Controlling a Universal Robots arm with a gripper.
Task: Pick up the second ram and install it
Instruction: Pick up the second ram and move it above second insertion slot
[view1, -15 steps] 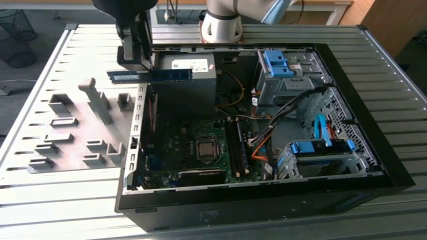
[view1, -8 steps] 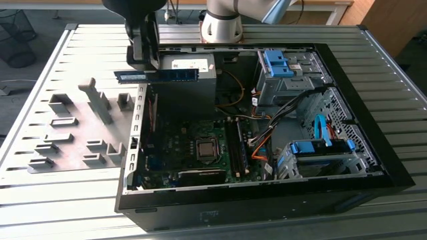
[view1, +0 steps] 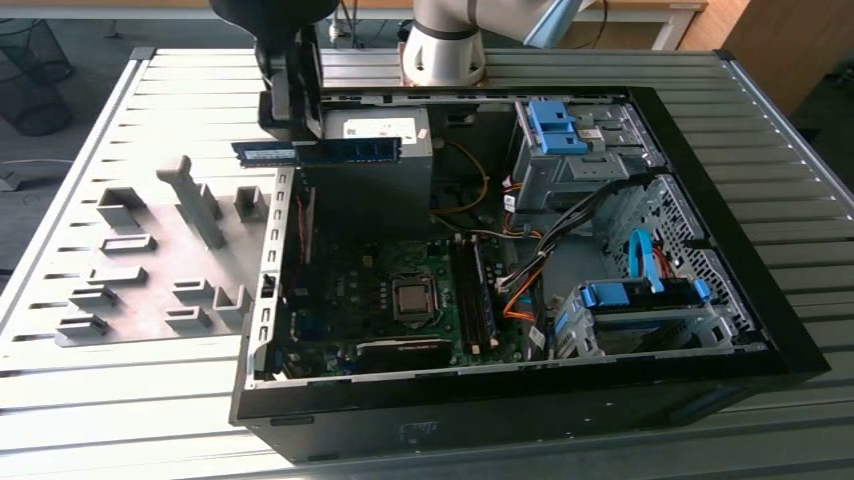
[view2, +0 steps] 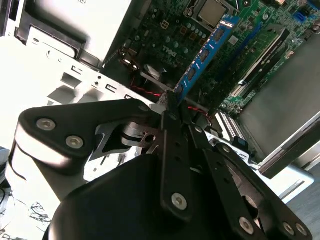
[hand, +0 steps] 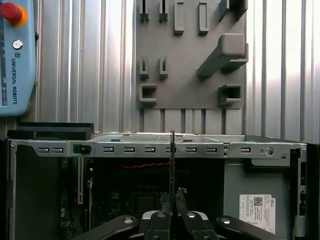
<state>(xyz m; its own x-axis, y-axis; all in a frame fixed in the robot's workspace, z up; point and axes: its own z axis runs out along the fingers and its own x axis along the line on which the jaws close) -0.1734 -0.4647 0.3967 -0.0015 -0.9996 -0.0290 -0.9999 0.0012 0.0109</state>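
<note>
The second ram (view1: 340, 150) is a thin blue-green stick held level in the air over the back left corner of the open computer case (view1: 747, 330). My gripper (view1: 300, 150) is shut on it near its middle, a little toward the exterior view's left. In the second wrist view the ram (view2: 207, 50) juts out from my gripper (view2: 172, 102) above the motherboard (view2: 172, 37). In the first wrist view the ram (hand: 172, 160) shows edge-on, rising from my gripper (hand: 172, 202) over the case wall. The memory slots (view1: 474, 290) lie beside the processor socket (view1: 412, 297), well below the ram.
A grey fixture plate (view1: 147, 260) with raised blocks lies on the slatted table at the exterior view's left of the case. Blue drive bays (view1: 641, 295) and cables fill the case's other side. The power supply (view1: 380, 160) sits under the ram. A teach pendant (hand: 15, 55) lies on the table.
</note>
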